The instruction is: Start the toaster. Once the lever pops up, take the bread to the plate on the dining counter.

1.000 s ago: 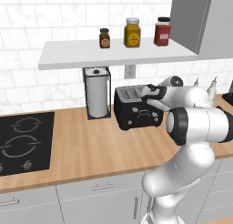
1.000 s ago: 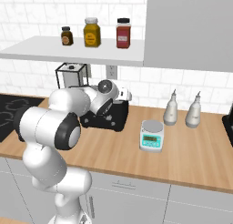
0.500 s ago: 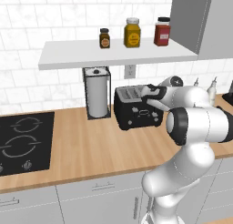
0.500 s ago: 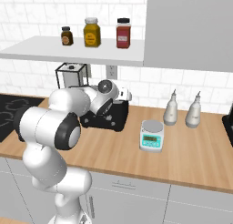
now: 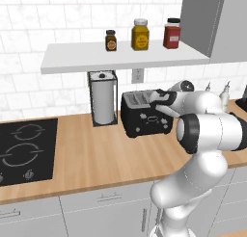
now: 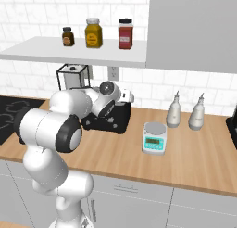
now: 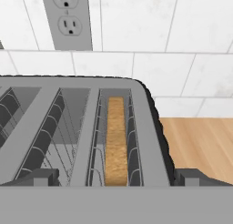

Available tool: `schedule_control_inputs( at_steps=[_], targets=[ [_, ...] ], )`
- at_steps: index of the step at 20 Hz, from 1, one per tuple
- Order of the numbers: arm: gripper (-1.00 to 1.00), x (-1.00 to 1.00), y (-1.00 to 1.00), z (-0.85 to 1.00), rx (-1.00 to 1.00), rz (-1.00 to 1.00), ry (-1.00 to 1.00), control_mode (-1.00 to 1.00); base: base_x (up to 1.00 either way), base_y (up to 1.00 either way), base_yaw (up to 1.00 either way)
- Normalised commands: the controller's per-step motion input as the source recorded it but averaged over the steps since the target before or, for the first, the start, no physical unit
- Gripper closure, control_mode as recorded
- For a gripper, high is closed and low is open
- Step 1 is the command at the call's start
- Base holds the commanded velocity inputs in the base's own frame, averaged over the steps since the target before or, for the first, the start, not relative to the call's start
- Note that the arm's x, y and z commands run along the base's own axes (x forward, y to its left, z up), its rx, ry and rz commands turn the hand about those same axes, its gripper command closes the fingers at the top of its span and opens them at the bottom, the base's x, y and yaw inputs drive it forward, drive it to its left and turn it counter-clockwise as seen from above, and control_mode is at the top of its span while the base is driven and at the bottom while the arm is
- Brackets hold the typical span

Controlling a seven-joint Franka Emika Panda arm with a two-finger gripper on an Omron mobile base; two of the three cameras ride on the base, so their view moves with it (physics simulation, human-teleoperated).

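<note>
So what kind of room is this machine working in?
A home kitchen, by the look of it, computer-rendered: a black toaster with bread in one slot sits on a wooden counter, beside a cooktop and under a shelf of jars.

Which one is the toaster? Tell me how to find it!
Look along the wooden counter under the white shelf with three jars. Right of the tall paper towel roll sits the toaster, a black box. It alone has slots on top, with a tan slice of bread standing in one.
</note>
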Motion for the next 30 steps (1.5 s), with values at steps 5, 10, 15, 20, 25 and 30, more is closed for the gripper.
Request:
schedule_control_inputs(
  at_steps=[5,10,15,20,25,30],
  targets=[
    [-1.00,0.00,0.00,0.00,0.00,0.00,0.00,-1.00,0.00,0.00,0.00],
    [-1.00,0.00,0.00,0.00,0.00,0.00,0.00,-1.00,0.00,0.00,0.00],
    [-1.00,0.00,0.00,0.00,0.00,0.00,0.00,-1.00,0.00,0.00,0.00],
    [-1.00,0.00,0.00,0.00,0.00,0.00,0.00,-1.00,0.00,0.00,0.00],
    [-1.00,0.00,0.00,0.00,0.00,0.00,0.00,-1.00,0.00,0.00,0.00],
    [-1.00,0.00,0.00,0.00,0.00,0.00,0.00,-1.00,0.00,0.00,0.00]
  ],
)
